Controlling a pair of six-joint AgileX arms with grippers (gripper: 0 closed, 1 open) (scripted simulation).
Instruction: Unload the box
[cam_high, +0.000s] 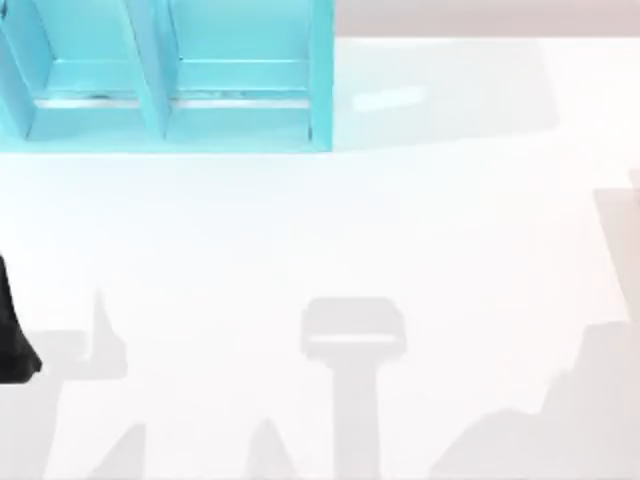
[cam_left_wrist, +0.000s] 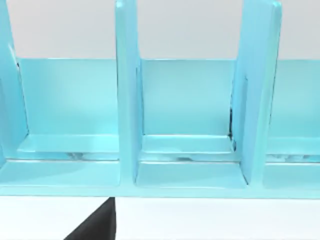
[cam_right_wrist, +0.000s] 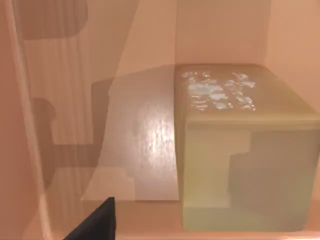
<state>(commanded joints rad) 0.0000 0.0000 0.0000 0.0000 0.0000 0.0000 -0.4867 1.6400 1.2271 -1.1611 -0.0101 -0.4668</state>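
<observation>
White tabletop carries a turquoise divided rack at its far left, faced by the left wrist camera, while the right wrist camera looks into a tan box holding an olive block against one wall, awaiting unloading; gripper fingers cannot be told.

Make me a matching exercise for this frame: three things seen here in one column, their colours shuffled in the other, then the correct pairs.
Things
1. divided rack
2. block inside the box
3. box wall, seen in the right wrist view

Colours
A. pale olive green
B. salmon pink
C. light blue

Pairs: 1-C, 2-A, 3-B
</observation>
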